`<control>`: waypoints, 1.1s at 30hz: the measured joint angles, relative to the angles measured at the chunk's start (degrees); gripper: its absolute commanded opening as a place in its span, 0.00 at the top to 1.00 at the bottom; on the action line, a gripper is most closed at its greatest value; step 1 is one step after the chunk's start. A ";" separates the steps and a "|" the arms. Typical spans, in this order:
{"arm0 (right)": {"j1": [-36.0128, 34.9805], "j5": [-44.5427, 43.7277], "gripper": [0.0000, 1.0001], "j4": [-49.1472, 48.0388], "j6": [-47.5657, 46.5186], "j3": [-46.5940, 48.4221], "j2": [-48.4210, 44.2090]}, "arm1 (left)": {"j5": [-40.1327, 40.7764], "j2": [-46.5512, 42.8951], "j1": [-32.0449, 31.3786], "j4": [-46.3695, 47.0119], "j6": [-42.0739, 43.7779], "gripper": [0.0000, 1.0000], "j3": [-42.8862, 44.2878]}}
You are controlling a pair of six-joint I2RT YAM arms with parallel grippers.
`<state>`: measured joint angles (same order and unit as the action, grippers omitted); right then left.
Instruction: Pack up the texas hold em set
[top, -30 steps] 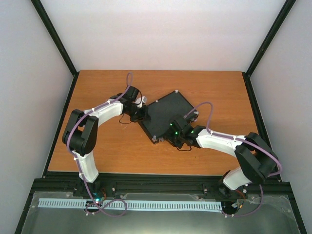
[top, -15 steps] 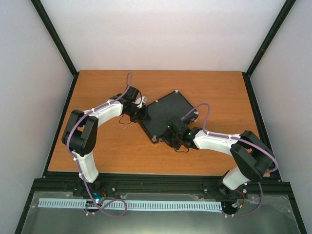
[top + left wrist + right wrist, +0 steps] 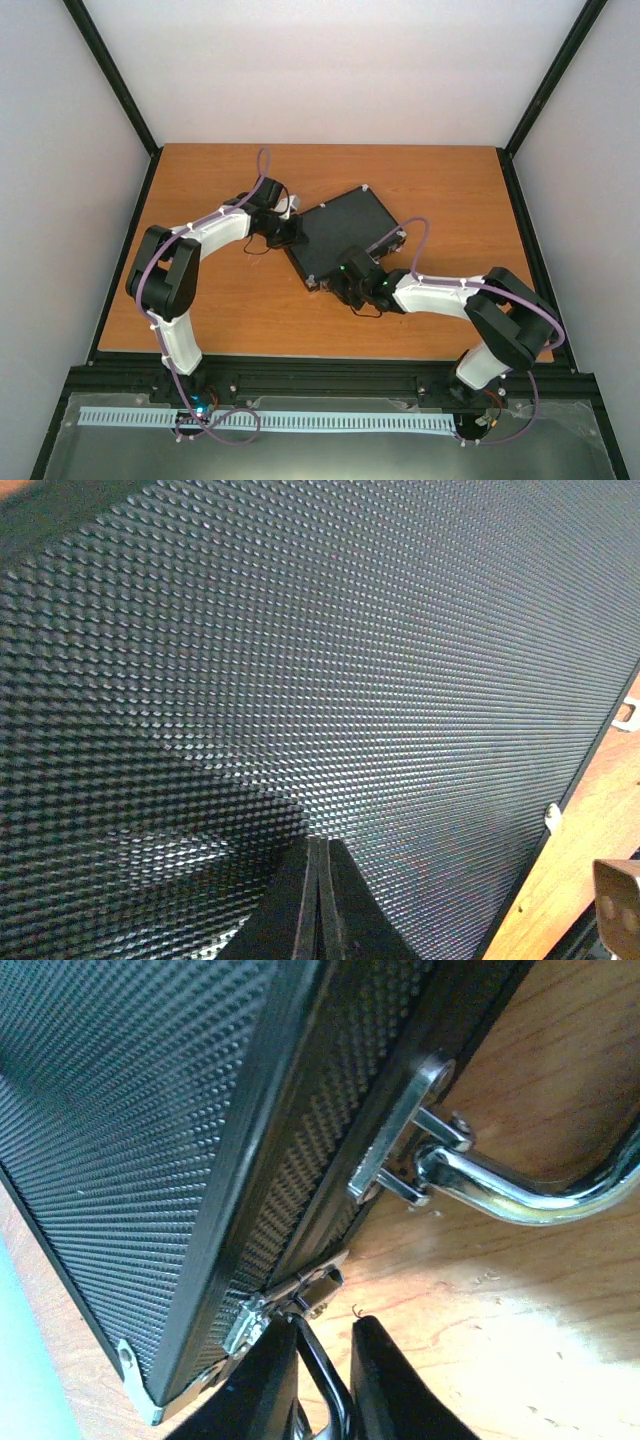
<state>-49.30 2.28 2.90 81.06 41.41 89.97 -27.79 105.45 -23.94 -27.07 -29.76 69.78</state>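
Observation:
The black briefcase (image 3: 345,225) of the texas hold em set lies closed and skewed on the wooden table. My left gripper (image 3: 288,232) rests shut on the lid's left edge. In the left wrist view its fingertips (image 3: 317,842) press together on the textured lid (image 3: 350,660). My right gripper (image 3: 340,288) is at the case's near side. Its fingers (image 3: 328,1322) stand slightly apart with only bare wood between them. The left finger touches the silver latch (image 3: 300,1295) from below. The chrome handle (image 3: 520,1195) lies on the table to the right. No chips, cards or dice show.
The wooden table (image 3: 220,300) is bounded by black frame rails and white walls. A second latch (image 3: 398,235) sits further right on the case's front. A silver corner cap (image 3: 135,1365) marks the case's near corner.
My right gripper has slid left along the case's front side to the left latch, and its jaws have narrowed. The left arm has not moved.

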 measured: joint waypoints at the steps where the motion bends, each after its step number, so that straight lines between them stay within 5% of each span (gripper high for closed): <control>1: -0.26 -0.17 0.74 -0.33 0.09 0.00 0.24 | -0.04 0.00 0.04 0.24 0.02 0.99 -0.04; 2: -0.52 -0.31 0.65 -0.72 0.24 0.00 0.63 | 0.13 0.00 0.04 0.52 0.02 0.99 -0.13; 8: -3.54 1.75 0.55 -2.84 1.09 -0.79 3.58 | -0.09 -0.15 -0.02 2.03 0.13 0.99 -0.81; 13: -3.80 2.54 0.66 -5.01 0.92 -2.19 2.99 | -0.13 -0.28 -0.07 2.40 0.11 0.99 -1.07; 20: -7.82 -1.18 0.97 2.40 0.24 -5.79 -3.28 | -0.09 -0.39 -0.07 2.45 0.11 0.99 -1.11; 25: -8.96 -5.84 0.97 3.34 0.37 -13.81 -12.26 | -0.07 -0.42 -0.07 2.54 0.11 0.99 -1.18; 33: -8.94 -9.92 0.97 -11.23 -3.78 -19.82 -12.66 | -0.09 -0.44 -0.07 2.86 0.26 0.99 -1.40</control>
<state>-58.24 -7.64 -8.34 77.28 21.58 77.32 -27.88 105.01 -24.01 -24.21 -29.50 68.38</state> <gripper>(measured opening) 0.028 0.012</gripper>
